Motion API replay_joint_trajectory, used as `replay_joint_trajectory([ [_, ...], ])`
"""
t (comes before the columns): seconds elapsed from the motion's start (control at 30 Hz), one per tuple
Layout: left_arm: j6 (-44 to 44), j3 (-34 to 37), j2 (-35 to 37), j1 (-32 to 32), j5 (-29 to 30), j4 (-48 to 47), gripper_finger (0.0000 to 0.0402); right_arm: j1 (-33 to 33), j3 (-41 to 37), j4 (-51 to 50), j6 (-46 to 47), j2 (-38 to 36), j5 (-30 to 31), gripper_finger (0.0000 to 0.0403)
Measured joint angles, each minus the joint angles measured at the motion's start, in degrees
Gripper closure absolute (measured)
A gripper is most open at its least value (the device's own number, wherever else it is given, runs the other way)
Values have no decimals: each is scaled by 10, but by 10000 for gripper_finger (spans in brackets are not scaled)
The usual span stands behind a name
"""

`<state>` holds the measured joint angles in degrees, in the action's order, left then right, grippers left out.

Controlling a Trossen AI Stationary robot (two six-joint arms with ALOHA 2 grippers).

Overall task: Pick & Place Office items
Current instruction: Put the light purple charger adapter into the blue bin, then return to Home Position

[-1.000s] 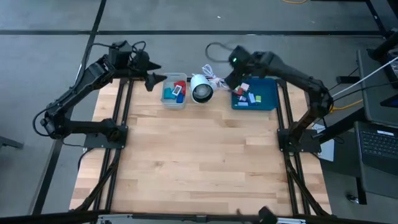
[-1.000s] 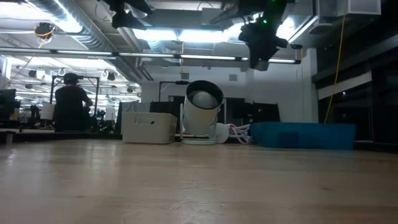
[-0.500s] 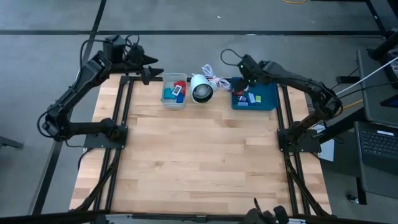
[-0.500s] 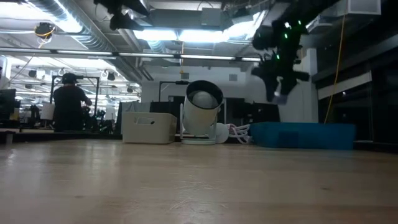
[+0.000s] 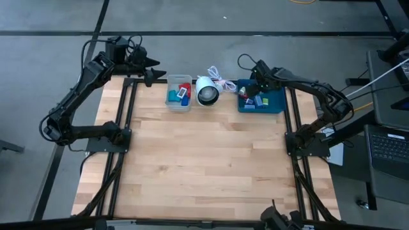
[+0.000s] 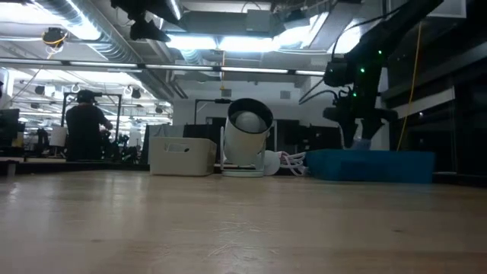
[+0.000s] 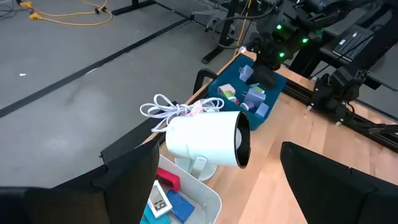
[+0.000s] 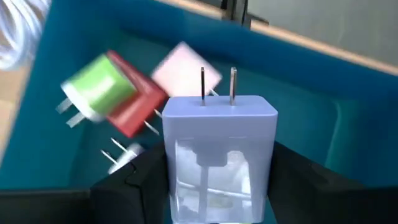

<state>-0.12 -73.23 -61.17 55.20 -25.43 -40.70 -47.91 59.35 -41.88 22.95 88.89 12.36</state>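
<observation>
Looking down, we see the right hand (image 5: pixel 254 91) low over the blue tray (image 5: pixel 276 102) at the desk's (image 5: pixel 204 160) far edge, and the left hand (image 5: pixel 148 69) raised beyond the grey bin (image 5: pixel 179 106). At desk level, the right hand (image 6: pixel 354 137) dips toward the tray (image 6: pixel 373 166). Our left wrist shows its fingers (image 7: pixel 127 180) spread. Our right wrist shows a pale blue plug (image 8: pixel 217 149) pinched between the fingers (image 8: pixel 134 186), above green (image 8: pixel 99 87), red (image 8: pixel 134 106) and white (image 8: pixel 185 73) plugs.

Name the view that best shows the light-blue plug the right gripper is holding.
The right wrist view: the light-blue plug fills it, prongs up, clamped between the right gripper's fingers over the blue tray. The high and left wrist views show only tiny pieces under that arm; the low view shows the plug small, just above the tray wall.
</observation>
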Motion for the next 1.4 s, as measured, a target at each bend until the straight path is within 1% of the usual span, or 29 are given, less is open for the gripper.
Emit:
replay_joint_trajectory([
  [0.2, 0, 0, 0, 0, 1, -2, 71, -15, -45, 31, -7, 0, -15, 195],
  [0.3, -2, 0, 0, 0, 1, -2, 71, -27, -48, 48, -11, 0, -23, 195],
  [0.43, -13, 0, 0, 0, 2, -2, 71, -34, -47, 48, -17, -7, -13, 195],
  [0.47, -15, 0, 0, 0, 2, -2, 71, -34, -46, 49, -21, -11, -8, 186],
  [0.5, -15, 0, 0, 0, 2, -2, 71, -34, -46, 49, -23, -14, -6, 166],
  [0.63, -15, 0, 0, 0, 3, 0, 71, -35, -46, 47, -22, -30, 2, 64],
  [0.7, -15, 0, 0, 0, 3, 2, 71, -36, -46, 46, -23, -38, 3, 36],
  [0.77, -16, 0, 0, 0, 3, 3, 71, -39, -46, 46, -23, -46, 3, 25],
  [0.83, -16, 0, 0, 0, 3, 3, 71, -42, -46, 46, -24, -53, 3, 26],
  [0.93, -33, 0, 0, 0, 12, 13, 71, -41, -45, 46, -17, -76, 2, 38],
  [1.07, -136, -8, 8, 7, 38, 57, 71, -18, -33, 46, 42, -131, -31, 52],
  [1.13, -164, -20, 20, 18, 50, 72, 71, 2, -21, 60, 71, -165, -53, 55],
  [1.2, -166, -26, 36, 28, 47, 79, 71, 30, -9, 90, 52, -202, -87, 56],
  [1.3, -149, -26, 69, 36, 26, 97, 71, 82, 11, 158, 2, -256, -155, 56],
  [1.33, -139, -26, 84, 36, 20, 105, 71, 101, 18, 169, -13, -273, -168, 56],
  [1.4, -122, -27, 117, 35, 24, 107, 71, 137, 26, 169, -65, -302, -173, 56],
])
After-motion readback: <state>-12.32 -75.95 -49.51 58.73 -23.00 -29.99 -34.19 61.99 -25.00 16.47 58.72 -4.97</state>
